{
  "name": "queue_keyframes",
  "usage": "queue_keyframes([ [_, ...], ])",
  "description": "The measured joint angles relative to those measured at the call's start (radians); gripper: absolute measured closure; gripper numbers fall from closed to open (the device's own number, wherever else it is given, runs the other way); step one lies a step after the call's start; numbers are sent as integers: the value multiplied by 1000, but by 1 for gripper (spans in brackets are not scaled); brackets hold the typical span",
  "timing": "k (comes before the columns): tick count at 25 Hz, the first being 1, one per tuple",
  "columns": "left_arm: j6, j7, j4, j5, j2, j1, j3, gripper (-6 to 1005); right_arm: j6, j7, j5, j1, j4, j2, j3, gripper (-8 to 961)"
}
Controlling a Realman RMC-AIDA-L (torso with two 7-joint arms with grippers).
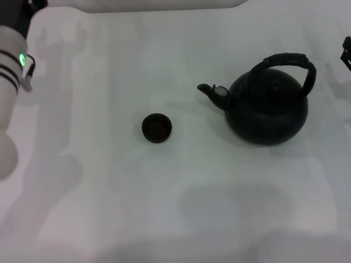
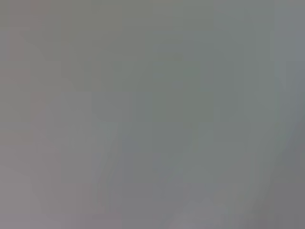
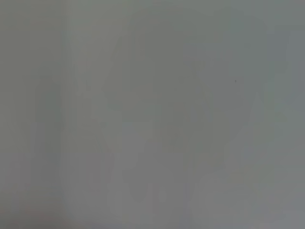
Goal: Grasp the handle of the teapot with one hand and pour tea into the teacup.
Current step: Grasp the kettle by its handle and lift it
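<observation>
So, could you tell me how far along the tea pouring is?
Nothing is done yet. The teapot stands upright on the table, its handle ungrasped, spout toward the teacup. Both arms sit at the head view's edges. Grasping, lifting and pouring all remain.

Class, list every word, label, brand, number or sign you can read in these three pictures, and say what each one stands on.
None: no readable text in any view.
Matte-black round teapot, its ribbed arched handle and grey spout cap: no lettering visible.
Tiny black teacup: none.
White left arm: only black bands and a green light, no words.
Both wrist views: blank grey surface.
</observation>
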Motion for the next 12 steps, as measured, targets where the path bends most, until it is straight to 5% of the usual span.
queue_keyframes([
  [7, -267, -31, -138, 54, -3, 0, 224, 118, -66, 71, 1, -2, -1, -1, 14, 109],
  [12, -306, -84, -190, 41, -7, 4, 260, 117, -159, 220, 0, -16, 0, -5, 38, 109],
])
